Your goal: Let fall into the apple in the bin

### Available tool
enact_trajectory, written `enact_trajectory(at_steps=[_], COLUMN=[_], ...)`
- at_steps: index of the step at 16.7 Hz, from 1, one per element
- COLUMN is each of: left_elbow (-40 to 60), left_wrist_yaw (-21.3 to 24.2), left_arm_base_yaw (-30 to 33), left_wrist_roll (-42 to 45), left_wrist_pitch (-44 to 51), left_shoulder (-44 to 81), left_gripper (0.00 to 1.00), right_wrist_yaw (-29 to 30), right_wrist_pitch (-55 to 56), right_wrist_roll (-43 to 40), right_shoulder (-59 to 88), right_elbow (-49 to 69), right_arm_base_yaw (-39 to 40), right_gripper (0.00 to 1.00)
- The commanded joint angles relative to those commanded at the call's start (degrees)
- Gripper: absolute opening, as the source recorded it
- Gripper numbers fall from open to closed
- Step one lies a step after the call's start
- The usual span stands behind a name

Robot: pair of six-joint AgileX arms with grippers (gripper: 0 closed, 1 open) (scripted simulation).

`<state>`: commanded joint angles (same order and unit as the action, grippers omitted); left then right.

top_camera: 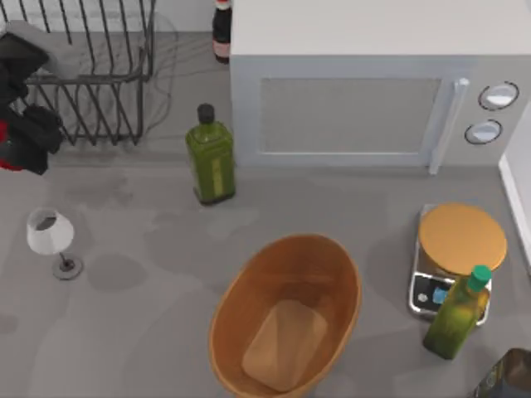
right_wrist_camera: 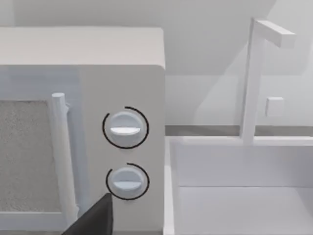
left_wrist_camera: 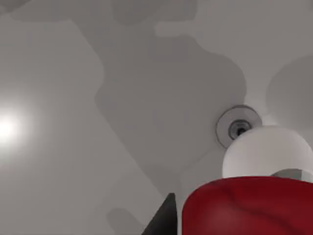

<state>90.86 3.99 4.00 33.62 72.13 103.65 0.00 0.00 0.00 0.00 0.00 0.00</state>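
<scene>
The red apple (top_camera: 7, 151) peeks out beside my black left gripper (top_camera: 21, 137) at the table's far left edge, in front of the wire rack. In the left wrist view the apple (left_wrist_camera: 247, 205) looms close between the jaws, which are shut on it, with one black finger (left_wrist_camera: 164, 219) beside it and a wine glass straight below. The bin (top_camera: 239, 292), an oval orange-brown wooden basket, stands at the front middle of the table, far to the right of the apple. My right gripper (top_camera: 508, 375) is parked at the front right corner.
A wine glass (top_camera: 51, 236) stands just in front of the left gripper. A green bottle (top_camera: 211, 157) stands by the microwave (top_camera: 348, 108), another (top_camera: 456, 311) by the orange-topped scale (top_camera: 461, 239). A wire rack (top_camera: 91, 75) fills the back left. A white sink (right_wrist_camera: 244, 196) lies beside the microwave.
</scene>
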Motion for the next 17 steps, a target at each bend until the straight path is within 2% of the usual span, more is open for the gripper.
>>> enact_trajectory(at_steps=[6,9,12,17], left_elbow=[-2.99,-5.28,-7.24,-7.35], left_wrist_yaw=[-0.59,-1.27,-1.75,-1.77], left_arm_base_yaw=[31.93,42.70,48.08,48.55], left_wrist_roll=[5.73,7.38,8.27,8.40], left_wrist_pitch=[-3.19,-4.94,-6.04,-6.06], left_shoulder=[-3.45,-5.54,-6.92,-6.81], left_gripper=[0.00,0.00,0.00,0.00], right_wrist_yaw=[0.00,0.00,0.00,0.00], right_wrist_pitch=[0.00,0.00,0.00,0.00], right_wrist_roll=[0.00,0.00,0.00,0.00], right_shoulder=[0.00,0.00,0.00,0.00], right_elbow=[0.00,0.00,0.00,0.00], right_arm_base_yaw=[0.00,0.00,0.00,0.00], right_gripper=[1.00,1.00,1.00,1.00])
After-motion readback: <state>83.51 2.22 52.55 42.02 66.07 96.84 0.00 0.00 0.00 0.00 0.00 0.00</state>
